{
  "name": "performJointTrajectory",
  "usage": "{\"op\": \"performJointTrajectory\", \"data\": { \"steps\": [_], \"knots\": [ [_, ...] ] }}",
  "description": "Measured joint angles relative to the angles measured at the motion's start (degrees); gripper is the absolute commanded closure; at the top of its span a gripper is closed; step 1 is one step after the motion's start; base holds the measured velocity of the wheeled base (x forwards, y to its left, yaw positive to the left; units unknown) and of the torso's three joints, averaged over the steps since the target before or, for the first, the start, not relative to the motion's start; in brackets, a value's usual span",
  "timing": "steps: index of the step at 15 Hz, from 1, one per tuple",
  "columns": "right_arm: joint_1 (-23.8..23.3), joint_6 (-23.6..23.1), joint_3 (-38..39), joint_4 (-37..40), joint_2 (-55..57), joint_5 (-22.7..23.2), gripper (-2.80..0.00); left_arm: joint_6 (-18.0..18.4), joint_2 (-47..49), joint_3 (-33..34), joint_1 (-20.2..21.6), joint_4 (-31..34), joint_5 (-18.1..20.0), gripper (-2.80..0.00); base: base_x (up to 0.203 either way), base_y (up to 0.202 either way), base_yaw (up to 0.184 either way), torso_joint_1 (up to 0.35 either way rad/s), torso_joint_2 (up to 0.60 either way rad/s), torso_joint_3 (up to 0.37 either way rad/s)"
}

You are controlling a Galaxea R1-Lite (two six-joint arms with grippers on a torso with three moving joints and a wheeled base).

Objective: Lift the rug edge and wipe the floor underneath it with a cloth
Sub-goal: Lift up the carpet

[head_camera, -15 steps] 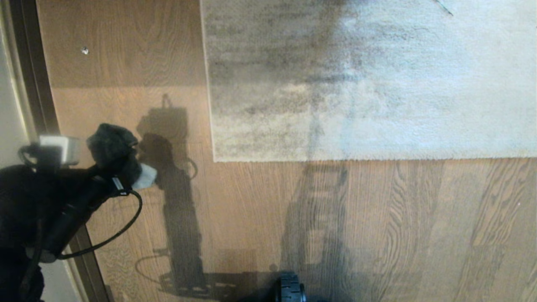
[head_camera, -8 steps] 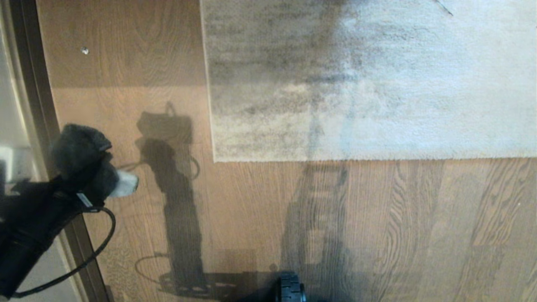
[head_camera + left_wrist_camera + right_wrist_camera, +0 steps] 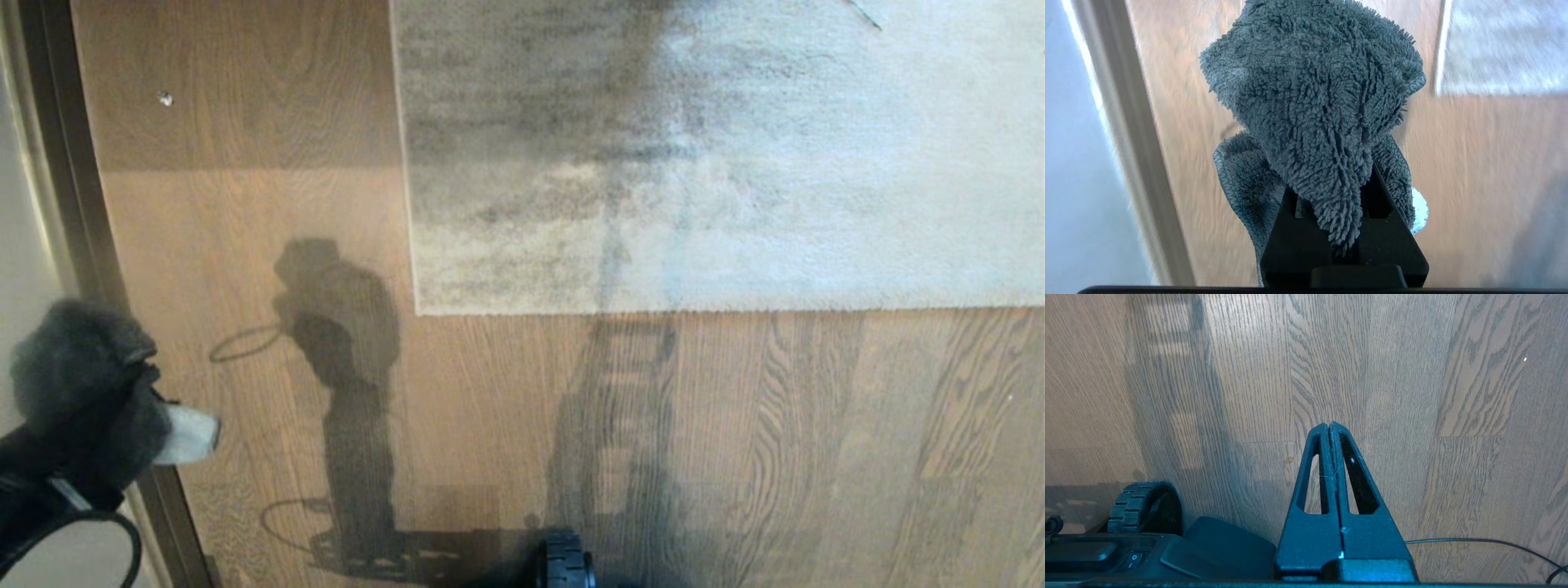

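Note:
A dark fuzzy cloth [image 3: 77, 384] is bunched in my left gripper [image 3: 98, 429], which is shut on it at the head view's lower left, over the dark strip beside the floor [image 3: 735, 449]. In the left wrist view the cloth [image 3: 1314, 94] bulges out past the gripper [image 3: 1331, 183] and hides its fingertips. A white tag [image 3: 189, 434] sticks out of the wad. The rug edge [image 3: 694, 311] lies flat on the planks, well to the right of the cloth. My right gripper [image 3: 1329, 425] is shut on nothing and hangs well above bare floor [image 3: 1453, 396].
A dark threshold strip [image 3: 73, 163] runs down the left side, with a pale surface beyond it. The base's black wheel [image 3: 563, 563] shows at the bottom middle. A small white speck [image 3: 166, 99] lies on the planks. A thin cable [image 3: 1474, 541] trails near the right arm.
My left arm, still holding the cloth, has risen higher above the floor, with little sideways movement. The rug has not moved and the right gripper stays still.

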State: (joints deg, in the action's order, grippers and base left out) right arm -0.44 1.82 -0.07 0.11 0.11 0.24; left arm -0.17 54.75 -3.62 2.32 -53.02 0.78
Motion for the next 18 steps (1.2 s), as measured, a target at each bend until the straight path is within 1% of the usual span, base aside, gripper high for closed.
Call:
{"op": "performJointTrajectory", "data": {
  "steps": [4,7,9,12,14,18],
  "knots": [
    [-0.04,-0.02,-0.02,-0.01,0.0,0.0,0.0,0.33,-19.09,1.76,-0.78,21.02,-0.05,0.0,0.0,0.0,0.0,0.0,0.0,0.0],
    [-0.02,0.02,-0.02,0.0,0.0,0.0,0.0,0.33,-30.45,3.03,-3.05,33.06,-0.09,0.0,0.0,0.0,0.0,0.0,0.0,0.0],
    [-0.03,0.03,-0.02,0.0,0.0,-0.02,0.0,0.27,-36.71,3.36,-3.69,39.8,0.04,0.0,0.0,0.0,0.0,0.0,0.0,0.0],
    [-0.05,0.02,0.0,0.0,0.0,-0.02,0.0,0.17,-44.25,3.52,-3.25,47.76,-0.15,0.0,0.0,0.0,0.0,0.0,0.0,0.0],
    [-0.02,0.0,-0.01,-0.01,0.0,-0.02,0.0,0.17,-48.78,3.55,-2.8,51.64,-0.31,0.0,0.0,0.0,0.0,0.0,0.0,0.0],
    [-0.02,0.02,-0.02,0.0,0.0,-0.02,0.0,0.15,-53.7,3.55,-2.52,52.61,-0.43,0.0,0.0,0.0,0.0,0.0,0.0,0.0]
  ]
}}
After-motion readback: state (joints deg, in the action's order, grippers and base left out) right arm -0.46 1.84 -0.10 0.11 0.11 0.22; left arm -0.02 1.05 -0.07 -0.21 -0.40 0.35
